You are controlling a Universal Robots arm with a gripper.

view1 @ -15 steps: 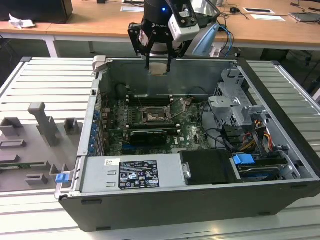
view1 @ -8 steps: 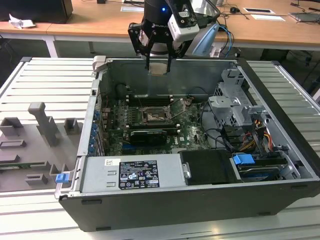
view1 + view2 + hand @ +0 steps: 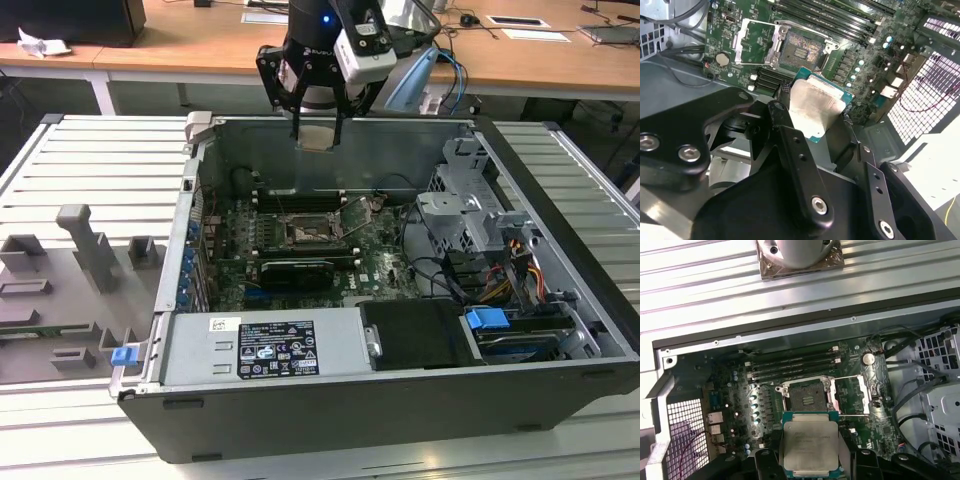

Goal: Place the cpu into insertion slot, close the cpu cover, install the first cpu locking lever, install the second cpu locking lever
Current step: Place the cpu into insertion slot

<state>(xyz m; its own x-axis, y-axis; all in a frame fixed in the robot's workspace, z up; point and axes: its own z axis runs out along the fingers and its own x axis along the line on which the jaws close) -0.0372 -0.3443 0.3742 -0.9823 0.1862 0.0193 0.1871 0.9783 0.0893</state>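
Got the cpu [image 3: 810, 442] pinched by its edges in the hand [image 3: 318, 141] — hovering above the open computer case [image 3: 400, 152], well clear of the insertion slot [image 3: 806, 396]. Probably light, stiff, a bit slick, fragile underneath — best held by the side edges only. Nothing in the slot yet, with the cpu cover [image 3: 852, 396] flipped open beside it.

Pale silver-grey metal face on cpu [image 3: 810, 442], matt, faintly smudged; green board edge around it. Dark, finely grained contact field in insertion slot [image 3: 806, 399], with bright silver metal rim. Thin bare shiny metal on cpu cover [image 3: 740, 44]. Black satin links on gripper [image 3: 815, 120], with bright steel screws. Green, slightly glossy motherboard [image 3: 875, 415]. Grey matt sheet metal inside computer case [image 3: 400, 150]. Ribbed pale metal table [image 3: 90, 160]. Light wood desk [image 3: 200, 50].
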